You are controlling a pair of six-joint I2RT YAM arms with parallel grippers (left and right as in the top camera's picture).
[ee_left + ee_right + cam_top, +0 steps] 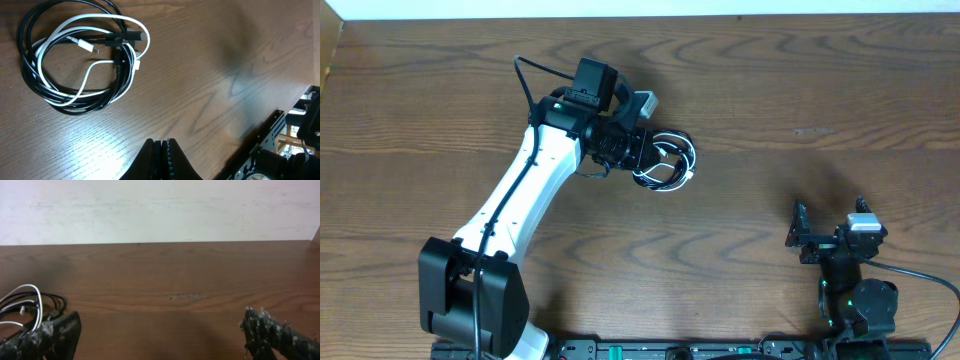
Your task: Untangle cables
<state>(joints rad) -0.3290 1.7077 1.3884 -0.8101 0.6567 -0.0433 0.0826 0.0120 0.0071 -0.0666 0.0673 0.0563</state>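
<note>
The black cable (30, 75) and the white cable (85, 80) lie coiled together in one tangled loop on the wooden table, with their plug ends crossing near the top of the loop. The bundle (670, 160) lies at the table's middle back in the overhead view, and its edge shows at the left of the right wrist view (30, 305). My left gripper (161, 145) is shut and empty, a short way from the coil; overhead it (648, 152) is at the coil's left edge. My right gripper (805, 235) is open and empty, far to the right (160, 330).
The wooden table (770, 100) ends at a pale wall (160, 210) at the back. The arm bases and a black rail (660, 350) sit along the front edge. The rail and frame parts (270, 140) show at the right of the left wrist view.
</note>
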